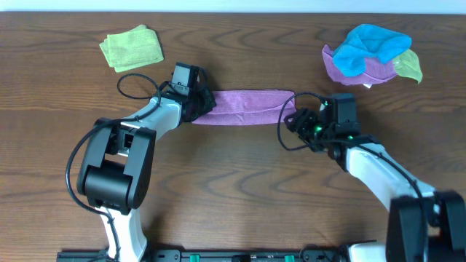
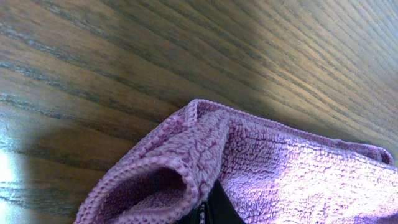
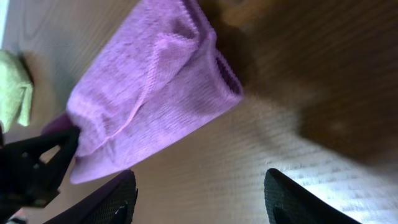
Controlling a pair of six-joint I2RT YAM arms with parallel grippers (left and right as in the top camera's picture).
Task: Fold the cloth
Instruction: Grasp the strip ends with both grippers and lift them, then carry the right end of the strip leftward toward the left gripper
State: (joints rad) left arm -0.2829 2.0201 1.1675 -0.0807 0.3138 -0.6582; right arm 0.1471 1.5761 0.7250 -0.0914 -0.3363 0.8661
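Cloth (image 1: 246, 106): pinkish-purple, folded into long narrow strip, flat on table mid-width, toward far edge. Left end bunched and raised.
Around: light-green folded cloth (image 1: 132, 47) near far-left corner, well apart. Bunched pile (image 1: 371, 54) of blue, purple and green cloths near far-right corner, also apart. Nothing lies on strip.
Left gripper (image 1: 200, 103): reaches in from near-left, clamped on strip's left end.
Right gripper (image 3: 199, 180): low at strip's right end, fingers (image 3: 121, 199) spread wide, holding nothing.
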